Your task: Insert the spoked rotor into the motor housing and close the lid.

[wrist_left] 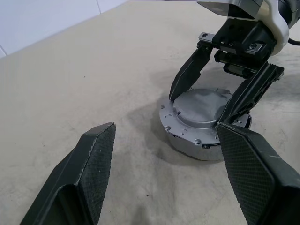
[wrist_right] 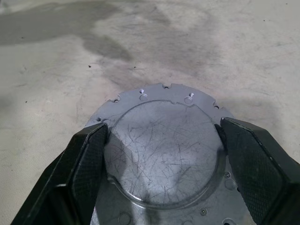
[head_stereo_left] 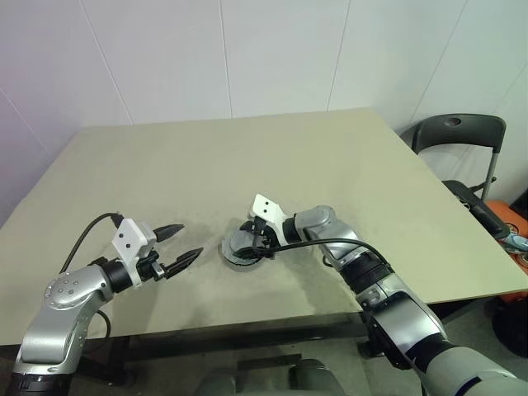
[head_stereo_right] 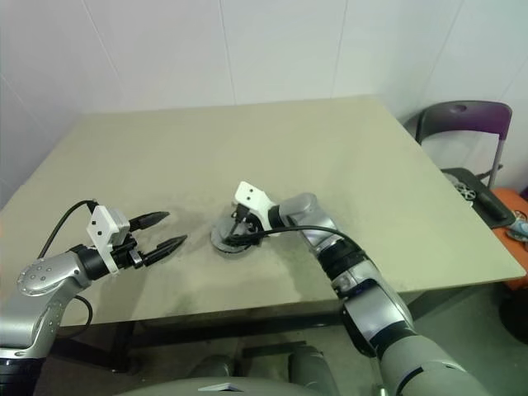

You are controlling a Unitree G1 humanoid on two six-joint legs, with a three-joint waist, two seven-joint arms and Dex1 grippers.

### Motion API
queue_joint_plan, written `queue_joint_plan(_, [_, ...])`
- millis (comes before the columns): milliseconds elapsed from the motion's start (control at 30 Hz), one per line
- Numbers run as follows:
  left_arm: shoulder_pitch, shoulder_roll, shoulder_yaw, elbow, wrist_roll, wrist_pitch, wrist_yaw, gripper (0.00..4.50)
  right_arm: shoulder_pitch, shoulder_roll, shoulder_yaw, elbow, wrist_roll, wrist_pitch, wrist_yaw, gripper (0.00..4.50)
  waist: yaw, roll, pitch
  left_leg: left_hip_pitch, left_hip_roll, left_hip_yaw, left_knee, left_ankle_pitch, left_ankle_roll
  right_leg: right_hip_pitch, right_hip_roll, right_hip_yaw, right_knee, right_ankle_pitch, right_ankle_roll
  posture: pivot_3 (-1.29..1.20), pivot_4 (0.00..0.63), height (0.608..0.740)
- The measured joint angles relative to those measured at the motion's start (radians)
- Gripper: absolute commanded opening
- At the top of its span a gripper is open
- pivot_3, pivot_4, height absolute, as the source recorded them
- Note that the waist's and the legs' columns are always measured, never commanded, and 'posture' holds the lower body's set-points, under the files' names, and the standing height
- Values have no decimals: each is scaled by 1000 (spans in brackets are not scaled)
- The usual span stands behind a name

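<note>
The grey notched lid (wrist_right: 161,150) lies flat on top of the round silver motor housing (wrist_left: 187,142), which stands on the table (head_stereo_left: 247,157) near its front edge. My right gripper (head_stereo_left: 254,246) reaches over it from the right. Its two fingers (wrist_left: 185,77) sit against opposite sides of the lid's raised round centre, shut on it. My left gripper (head_stereo_left: 191,239) hovers open a short way to the left of the housing, pointing at it, with nothing between its fingers. The lid hides the spoked rotor and the housing's inside.
The beige table stretches wide and bare behind and beside the housing. A black chair (head_stereo_left: 458,132) stands off the table's far right corner, with dark items (head_stereo_left: 487,214) on the floor beside it.
</note>
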Motion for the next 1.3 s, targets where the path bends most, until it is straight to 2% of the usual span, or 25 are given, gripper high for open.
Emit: queue_joint_plan(1300, [-8,2,-1,0,0,1,-3,3662,6,-10,1,15,-41,-83,41,3507,0,0,0,0,0,0,0,0,0,0,0,0,0,0,0,0,0,740])
